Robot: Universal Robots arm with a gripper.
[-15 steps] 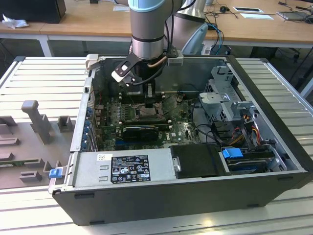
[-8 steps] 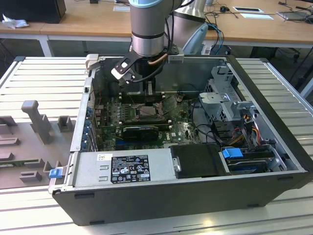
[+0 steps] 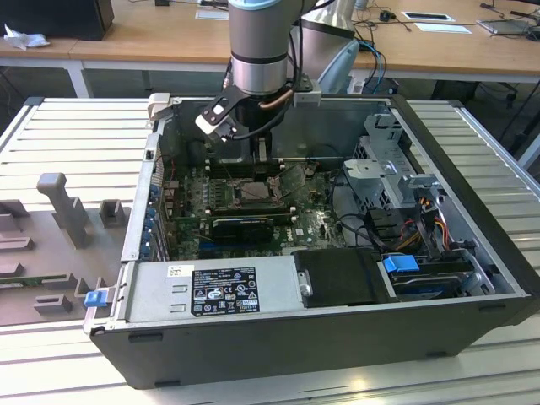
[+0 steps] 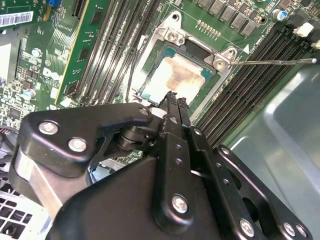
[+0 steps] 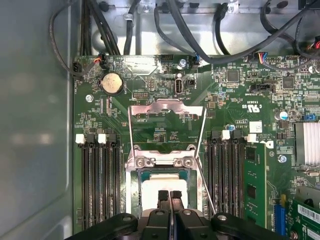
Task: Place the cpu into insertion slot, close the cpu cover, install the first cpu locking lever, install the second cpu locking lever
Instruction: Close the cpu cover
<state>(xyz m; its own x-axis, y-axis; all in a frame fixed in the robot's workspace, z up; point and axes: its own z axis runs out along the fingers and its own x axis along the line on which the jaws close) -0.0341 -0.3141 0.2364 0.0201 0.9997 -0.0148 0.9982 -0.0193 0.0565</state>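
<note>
Gripper (image 4: 176, 100) is pressed shut, empty, right over the small pale silvery square cpu (image 4: 182, 75). That's already seated in the dark-framed square insertion slot (image 4: 161, 54). Silvery metal-frame cpu cover (image 5: 167, 107) stands flipped open and the thin wire locking lever (image 4: 272, 61) is loose, so closing and latching are left imo.

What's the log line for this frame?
cpu: in insertion slot | cpu cover: open | hand: shut, tips over cpu

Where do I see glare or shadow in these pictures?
In the second wrist view, light glares off the chip; in the first wrist view, pale reflections lie on the case wall; in the exterior view, the socket under the arm looks dark.
</note>
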